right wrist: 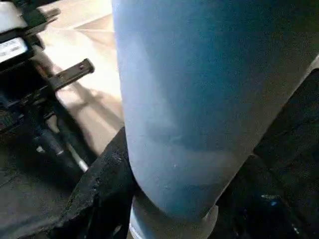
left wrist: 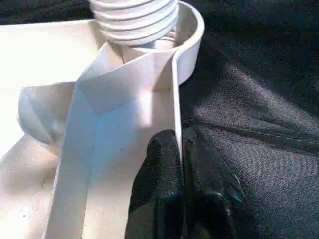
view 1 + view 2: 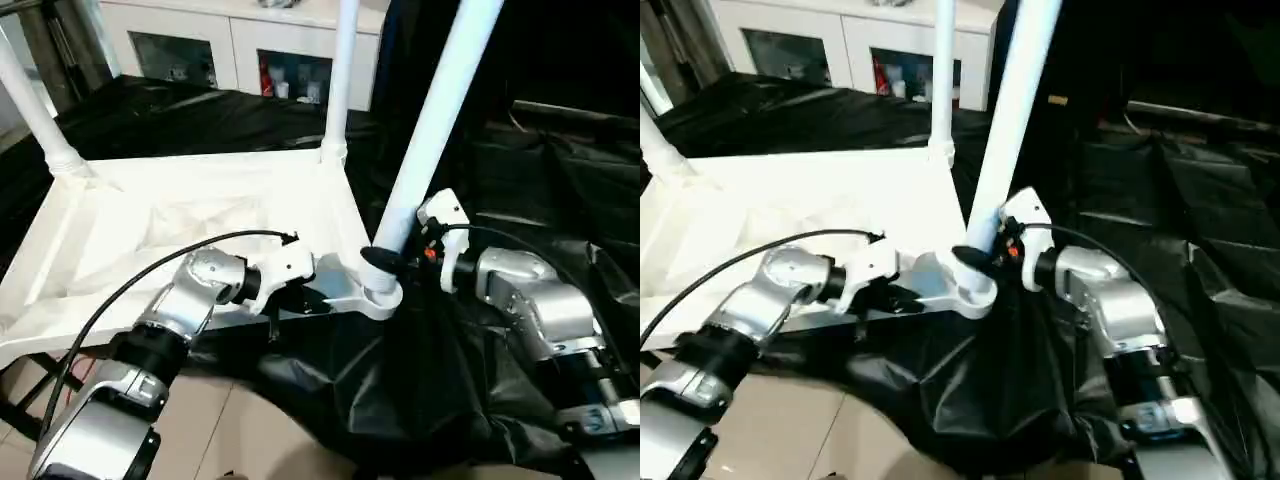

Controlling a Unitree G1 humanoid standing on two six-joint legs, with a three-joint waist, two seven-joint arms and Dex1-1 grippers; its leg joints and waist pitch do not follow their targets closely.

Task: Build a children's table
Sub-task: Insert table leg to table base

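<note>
The white tabletop (image 3: 200,215) lies underside up on black sheeting. Two white legs (image 3: 35,110) (image 3: 340,75) stand in its far corner sockets. A third leg (image 3: 435,120) leans in the near right corner socket (image 3: 378,297); its ribbed end (image 2: 134,20) sits in the socket ring (image 2: 192,45). My right gripper (image 3: 385,262) is shut on this leg just above the socket, with the tube (image 1: 199,99) between its black fingers (image 1: 99,194). My left gripper (image 2: 182,184) is shut on the tabletop's thin rim wall, a short way left of that socket (image 3: 300,295).
A white cabinet with glass doors (image 3: 250,50) stands behind the work. Black sheeting (image 3: 520,180) covers the surface to the right and drapes over the near edge. Tiled floor (image 3: 230,430) shows below. A black cable (image 3: 150,270) arcs over my left forearm.
</note>
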